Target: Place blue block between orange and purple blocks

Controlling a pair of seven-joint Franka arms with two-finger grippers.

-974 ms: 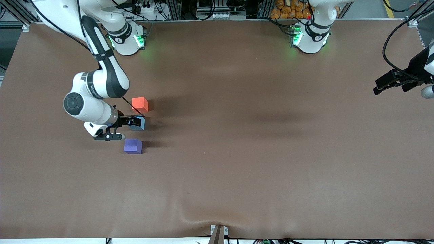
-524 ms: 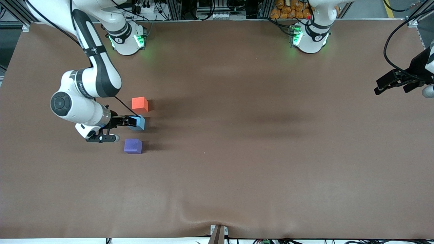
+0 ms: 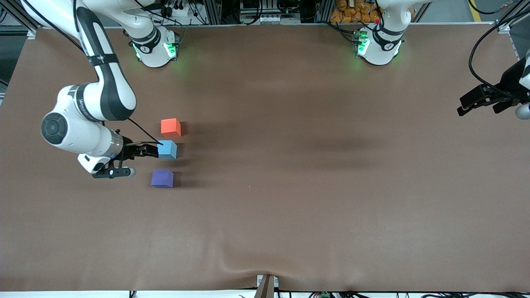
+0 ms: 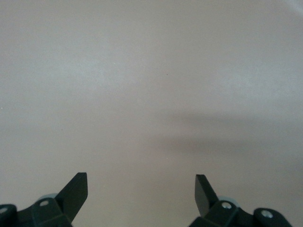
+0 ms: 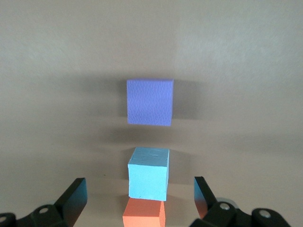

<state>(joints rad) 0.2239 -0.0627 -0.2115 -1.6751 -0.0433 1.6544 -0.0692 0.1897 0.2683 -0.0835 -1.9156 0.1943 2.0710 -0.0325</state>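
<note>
The right gripper (image 3: 153, 150), jaws wide and empty, is rising away from the blue block (image 3: 167, 149) (the left gripper (image 3: 476, 101) waits, likewise spread).

Plain sky-blue block (image 3: 167, 149), bright orange block (image 3: 170, 127) and violet-purple block (image 3: 162, 179) on a plain brown tabletop (image 3: 314, 186).

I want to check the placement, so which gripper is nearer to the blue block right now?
Right. The right gripper is open, rising away from the blue block, which sits between the orange block and purple block. The left gripper waits at the table's other end.
</note>
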